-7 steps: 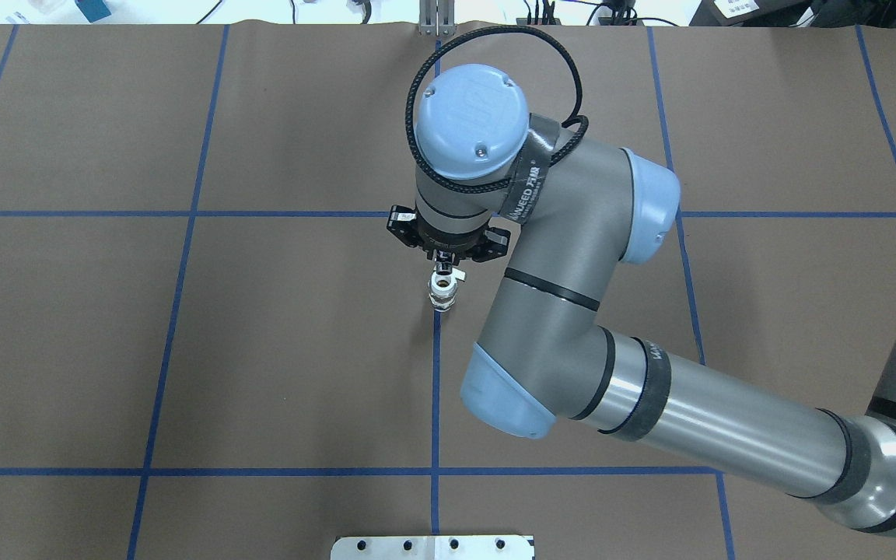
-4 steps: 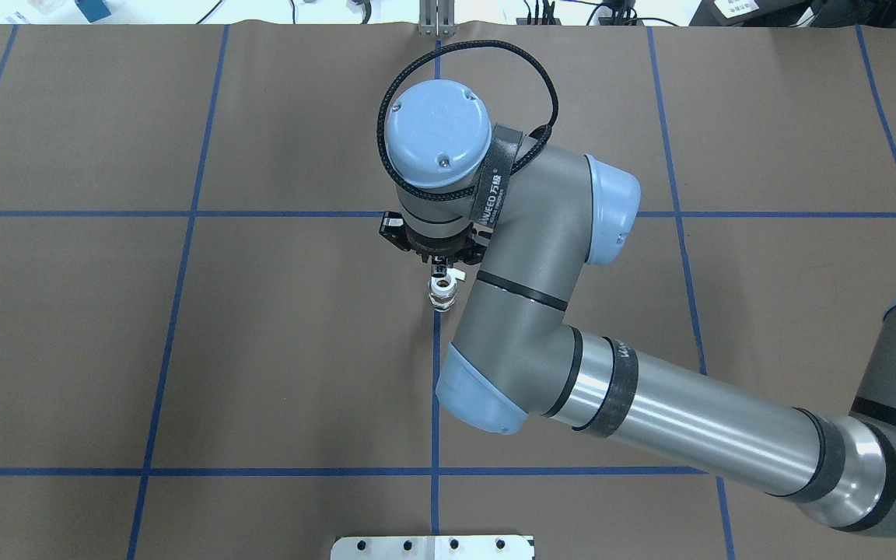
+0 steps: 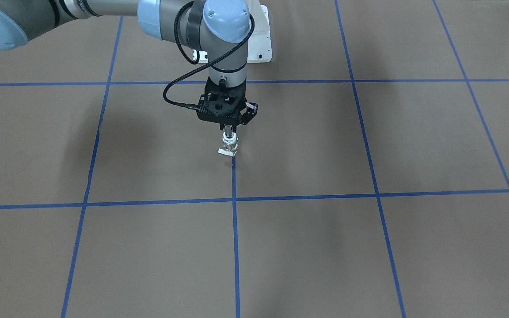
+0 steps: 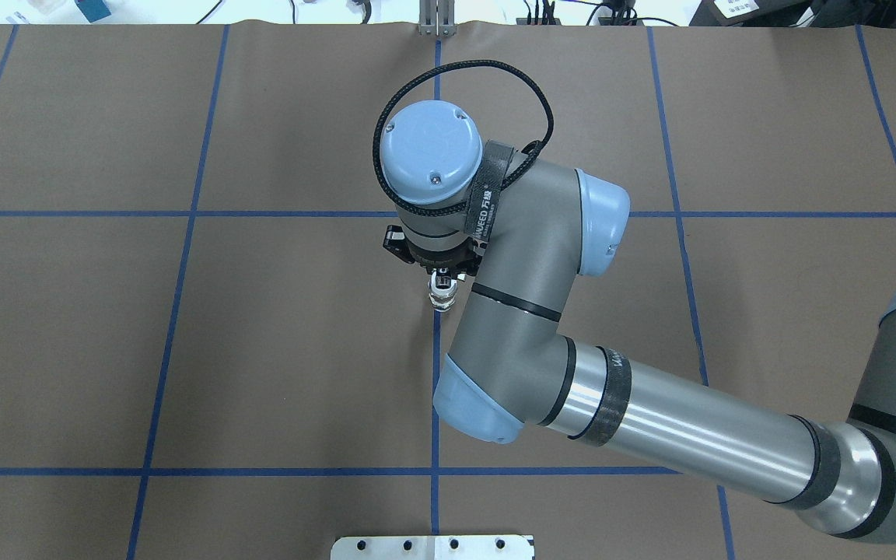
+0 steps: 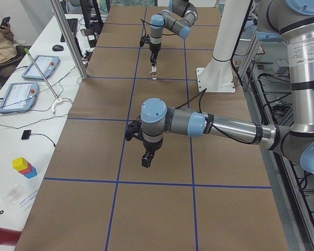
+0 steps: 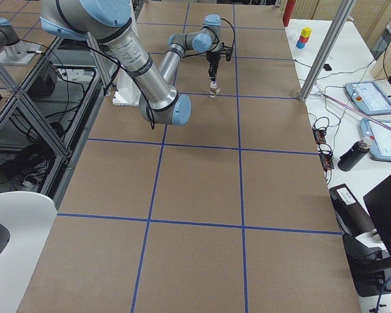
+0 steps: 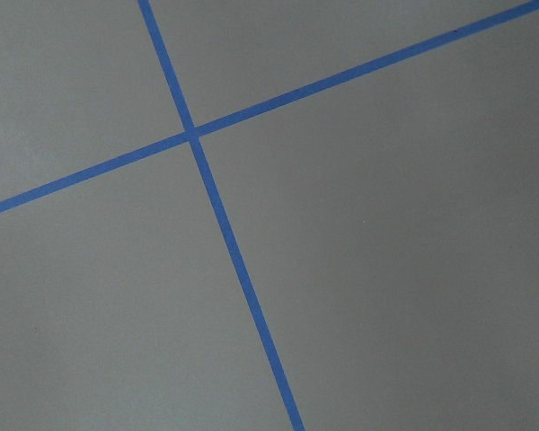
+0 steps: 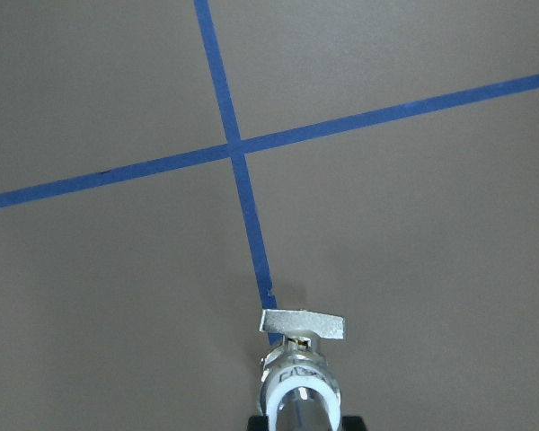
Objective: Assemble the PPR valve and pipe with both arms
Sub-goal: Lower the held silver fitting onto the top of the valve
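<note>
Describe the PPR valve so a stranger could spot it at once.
On the brown table, follow the right arm to its black hand. Just below it, on a blue tape line, sits the PPR valve: stubby, silver, with a white ring and flat tab.

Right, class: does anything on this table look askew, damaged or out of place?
Nothing looks spilled or damaged. The valve stands upright on the blue tape, the right claw straddling the pipe in its white top. The only oddity: the left claw hangs over bare table, far from the valve.
</note>
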